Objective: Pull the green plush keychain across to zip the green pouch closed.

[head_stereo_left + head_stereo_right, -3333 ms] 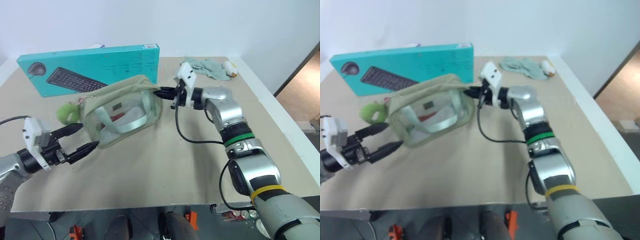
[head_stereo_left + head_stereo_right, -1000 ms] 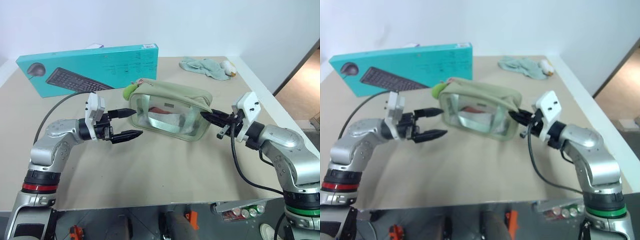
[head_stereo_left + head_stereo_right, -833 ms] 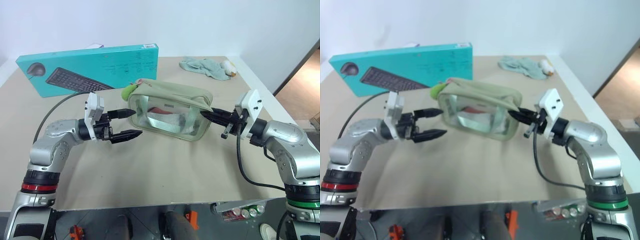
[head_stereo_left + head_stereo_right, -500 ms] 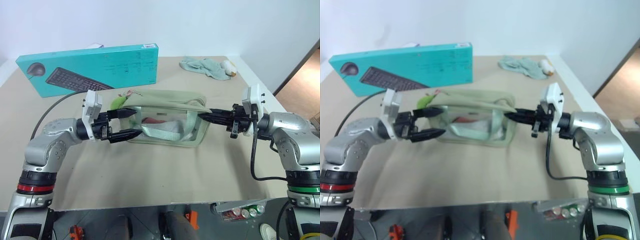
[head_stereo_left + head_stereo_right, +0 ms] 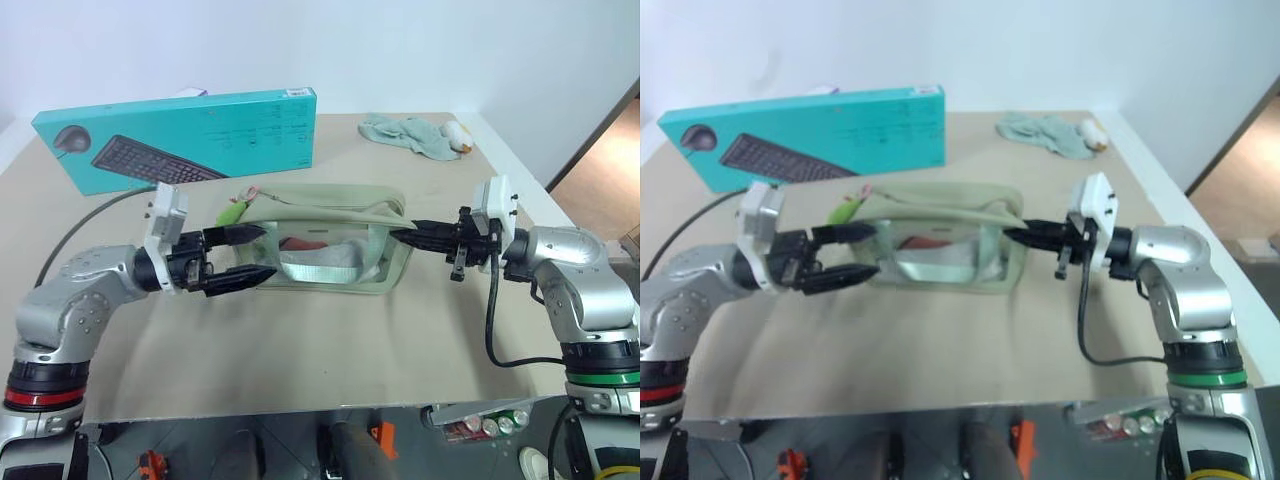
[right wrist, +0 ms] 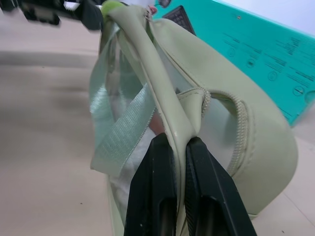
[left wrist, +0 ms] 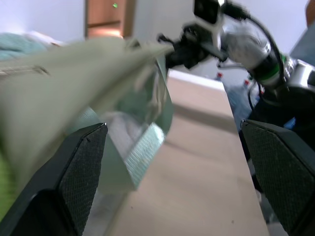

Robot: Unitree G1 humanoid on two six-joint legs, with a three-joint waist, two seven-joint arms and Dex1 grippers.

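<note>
The green pouch lies lengthwise on the tan table, between my two grippers. My right gripper is shut on the fabric end of the pouch, at its right end. My left gripper stands open, its two fingers straddling the pouch's left end, one along the top corner and one in front of the lower edge. The green plush keychain sticks out at the pouch's top left corner, just behind the upper left finger and not gripped. It also peeks in the right wrist view as a keychain at the far end of the zip.
A long teal keyboard box stands behind the pouch. A pale teal cloth lies at the back right corner. A black cable trails over the table by my left arm. The table's right edge is close to my right arm.
The pouch has swung from tilted up to lying low and stretched out. My left gripper drew back to the left and now straddles the pouch's left end. My right wrist turned, still gripping.
</note>
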